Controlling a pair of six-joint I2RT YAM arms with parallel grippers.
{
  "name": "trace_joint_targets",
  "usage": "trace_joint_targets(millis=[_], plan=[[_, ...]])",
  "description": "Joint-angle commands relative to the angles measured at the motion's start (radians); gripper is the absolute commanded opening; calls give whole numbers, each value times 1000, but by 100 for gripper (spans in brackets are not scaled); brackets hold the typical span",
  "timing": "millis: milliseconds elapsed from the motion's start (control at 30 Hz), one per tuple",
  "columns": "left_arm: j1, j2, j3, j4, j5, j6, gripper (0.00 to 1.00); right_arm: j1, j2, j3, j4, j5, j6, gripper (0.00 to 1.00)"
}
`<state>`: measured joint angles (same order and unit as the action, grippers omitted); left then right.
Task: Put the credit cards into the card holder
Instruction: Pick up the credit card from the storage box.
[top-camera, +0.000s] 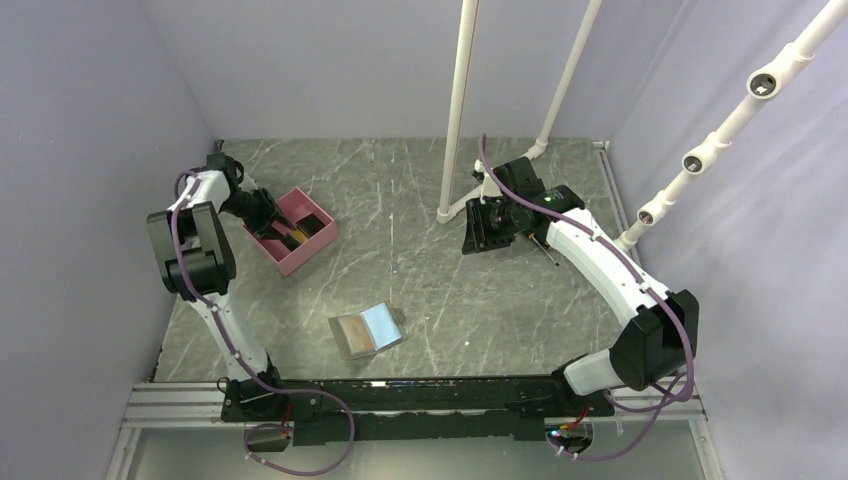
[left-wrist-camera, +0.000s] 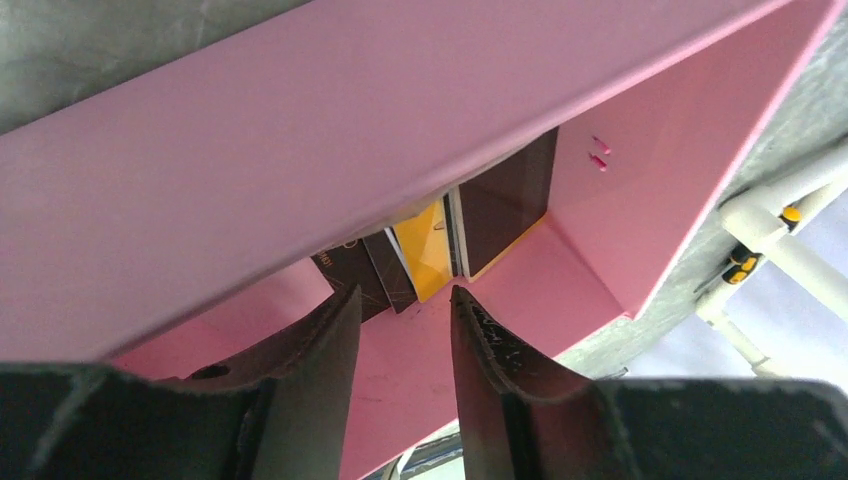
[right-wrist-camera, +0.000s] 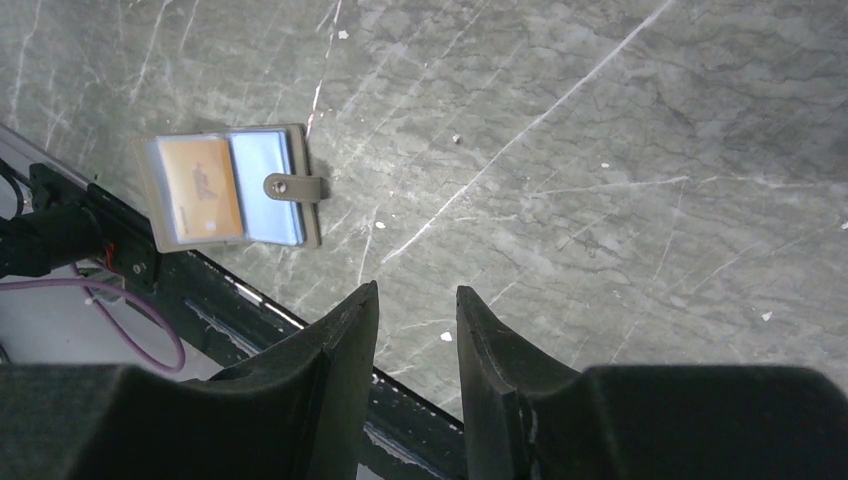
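The grey card holder lies open on the table near the front, light blue lining up, with an orange card in its left pocket; it also shows in the right wrist view. Several credit cards stand in the pink box: an orange one between black ones. My left gripper is open and empty, inside the box, its tips just short of the cards. My right gripper is open and empty, held above the table at the back right.
A yellow-and-black screwdriver lies by the right gripper. White pipe stand legs rise at the back middle. The black base rail runs along the front edge. Walls close the left, back and right sides.
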<state>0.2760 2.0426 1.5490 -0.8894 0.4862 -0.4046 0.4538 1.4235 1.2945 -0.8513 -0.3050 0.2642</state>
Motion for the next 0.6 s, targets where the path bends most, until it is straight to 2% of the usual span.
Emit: trace_joint_targets(millis=[0,100,300,567], plan=[[-20,-54,18,-21,-85,-20,44,-2,2,3,26,-17,-6,37],[-25,-54,-3,22,-75,-39,44,-3,6,6,26,-17,-7,37],[-26,-26,-22,96,-41,-63,34,-3,7,6,24,-19,-8,37],[-27,-49,-44,62,-157,-59,36,-2,4,3,21,-14,-10,37]])
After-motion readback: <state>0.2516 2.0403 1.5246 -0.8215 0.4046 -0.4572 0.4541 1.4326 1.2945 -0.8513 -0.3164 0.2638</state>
